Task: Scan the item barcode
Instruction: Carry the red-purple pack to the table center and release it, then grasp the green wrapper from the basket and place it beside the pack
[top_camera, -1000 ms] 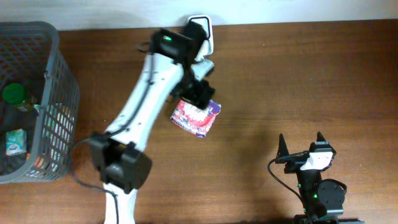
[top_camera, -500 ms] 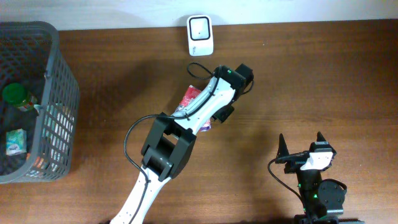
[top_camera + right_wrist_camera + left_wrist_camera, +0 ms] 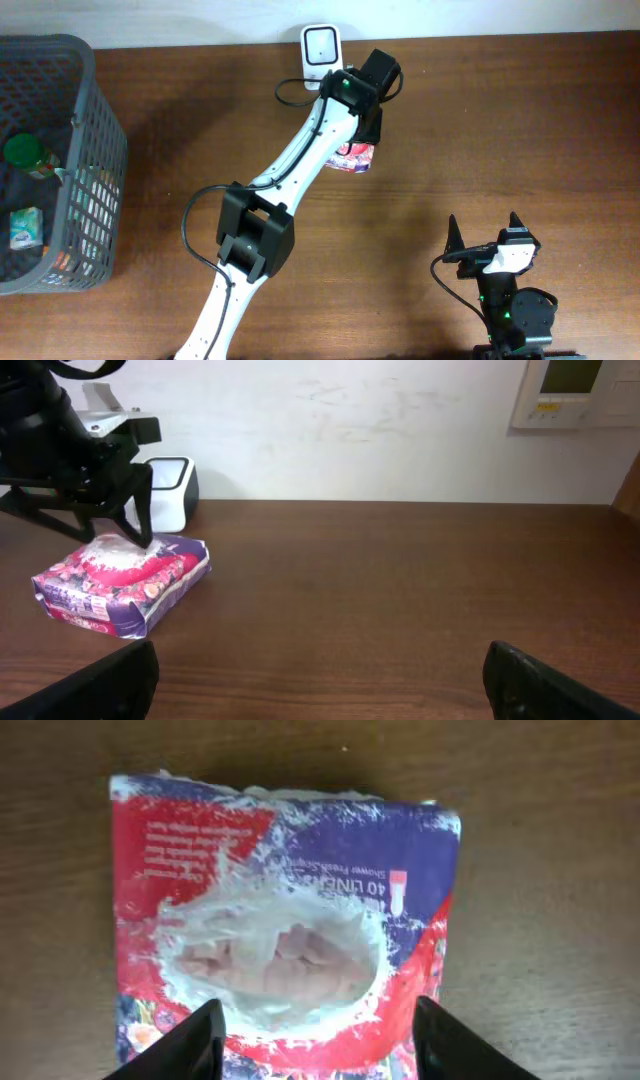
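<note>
The item is a red and purple soft pack (image 3: 355, 158) lying flat on the brown table, just in front and to the right of the white barcode scanner (image 3: 322, 47). No barcode shows on its upper face (image 3: 280, 920). My left gripper (image 3: 320, 1020) is directly over the pack, jaws apart, both fingertips over its top face rather than at its sides. From the right wrist view the left gripper (image 3: 108, 532) touches the top of the pack (image 3: 120, 585), with the scanner (image 3: 170, 490) behind. My right gripper (image 3: 485, 228) stands open at the front right, nothing between its fingers.
A grey mesh basket (image 3: 95, 120) stands at the table's left edge, holding a green-capped bottle (image 3: 22, 152) and a small box (image 3: 27, 228). A wall runs along the table's far edge behind the scanner.
The pack has shifted right and toward the scanner. My left arm swung round with it and now reaches over from the left. The right arm has not moved.
</note>
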You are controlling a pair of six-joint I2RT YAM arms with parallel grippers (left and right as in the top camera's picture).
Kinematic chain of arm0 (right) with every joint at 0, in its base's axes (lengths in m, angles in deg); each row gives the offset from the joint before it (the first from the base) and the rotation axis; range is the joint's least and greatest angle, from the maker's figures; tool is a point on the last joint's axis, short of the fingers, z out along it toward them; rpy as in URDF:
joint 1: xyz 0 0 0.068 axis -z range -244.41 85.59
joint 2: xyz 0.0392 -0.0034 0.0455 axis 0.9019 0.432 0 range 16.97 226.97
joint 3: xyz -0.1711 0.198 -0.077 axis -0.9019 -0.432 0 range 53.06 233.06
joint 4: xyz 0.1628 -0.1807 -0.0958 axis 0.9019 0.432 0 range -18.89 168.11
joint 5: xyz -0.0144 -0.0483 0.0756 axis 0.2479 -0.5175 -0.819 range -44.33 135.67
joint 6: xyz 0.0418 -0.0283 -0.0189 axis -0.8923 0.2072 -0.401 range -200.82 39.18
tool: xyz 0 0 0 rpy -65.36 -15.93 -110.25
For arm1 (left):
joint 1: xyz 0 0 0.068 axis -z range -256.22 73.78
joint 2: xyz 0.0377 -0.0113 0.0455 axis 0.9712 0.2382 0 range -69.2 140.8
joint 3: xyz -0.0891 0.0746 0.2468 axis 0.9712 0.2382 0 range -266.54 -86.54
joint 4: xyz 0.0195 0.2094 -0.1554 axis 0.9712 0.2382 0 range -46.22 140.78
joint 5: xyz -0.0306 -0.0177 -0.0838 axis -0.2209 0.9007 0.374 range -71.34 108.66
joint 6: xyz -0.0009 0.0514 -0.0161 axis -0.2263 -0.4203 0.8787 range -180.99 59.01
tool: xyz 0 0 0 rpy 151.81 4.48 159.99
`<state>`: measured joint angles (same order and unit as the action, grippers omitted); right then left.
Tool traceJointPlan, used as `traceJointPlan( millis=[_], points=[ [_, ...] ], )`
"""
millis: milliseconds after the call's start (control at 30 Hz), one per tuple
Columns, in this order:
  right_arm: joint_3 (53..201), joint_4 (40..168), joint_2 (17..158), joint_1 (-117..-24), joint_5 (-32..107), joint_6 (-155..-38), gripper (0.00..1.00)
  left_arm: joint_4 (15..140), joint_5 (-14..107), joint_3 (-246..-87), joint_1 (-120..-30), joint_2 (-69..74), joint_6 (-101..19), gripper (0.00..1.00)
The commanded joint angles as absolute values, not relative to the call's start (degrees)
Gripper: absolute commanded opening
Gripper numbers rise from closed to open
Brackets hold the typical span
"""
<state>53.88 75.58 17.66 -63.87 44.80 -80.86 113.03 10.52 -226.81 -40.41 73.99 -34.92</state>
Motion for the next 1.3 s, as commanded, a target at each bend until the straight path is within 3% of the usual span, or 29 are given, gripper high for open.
traceJointPlan(
  millis=[0, 67, 133, 400, 533, 633, 833, 967, 1167, 1233, 1267],
  points=[
    [53.38, 75.64, 17.33, -64.40, 45.28, -81.25, 0.99, 118.91, 11.81, -236.62, -40.82, 73.99, -34.92, 0.68],
    [53.38, 75.64, 17.33, -64.40, 45.28, -81.25, 0.99, 128.29, 11.59, -253.65, -43.16, 73.23, -35.60, 0.99],
    [53.38, 75.64, 17.33, -64.40, 45.28, -81.25, 0.99, 136.07, 11.32, -266.67, -46.79, 72.40, -41.31, 0.99],
    [53.38, 75.64, 17.33, -64.40, 45.28, -81.25, 0.99, 140.49, 10.30, -266.26, -83.23, 51.30, -43.80, 0.99],
    [53.38, 75.64, 17.33, -64.40, 45.28, -81.27, 0.98, 140.49, 11.06, -259.26, -103.09, 46.69, -43.95, 0.99],
    [53.38, 75.64, 17.33, -64.40, 45.28, -81.25, 0.99, 140.49, 18.93, -243.66, -113.67, 46.69, -48.37, 0.99],
    [53.38, 75.64, 17.33, -64.40, 45.28, -81.25, 0.99, 129.01, 18.69, -214.50, -116.91, 46.71, -56.54, 0.99],
    [53.38, 75.64, 17.33, -64.40, 45.28, -81.25, 0.99, 124.22, 18.76, -206.52, -117.02, 46.98, -58.07, 0.98],
    [53.38, 75.64, 17.33, -64.40, 45.28, -81.27, 0.99, 115.90, 26.25, -193.17, -116.88, 47.24, -67.29, 0.85],
    [53.38, 75.64, 17.33, -64.40, 45.28, -81.25, 0.99, 109.21, 27.91, -187.00, -116.88, 47.26, -69.63, 0.69],
    [53.38, 75.64, 17.33, -64.40, 45.28, -81.25, 0.99, 106.85, 27.89, -185.36, -116.88, 47.26, -69.70, 0.69]
  ],
)
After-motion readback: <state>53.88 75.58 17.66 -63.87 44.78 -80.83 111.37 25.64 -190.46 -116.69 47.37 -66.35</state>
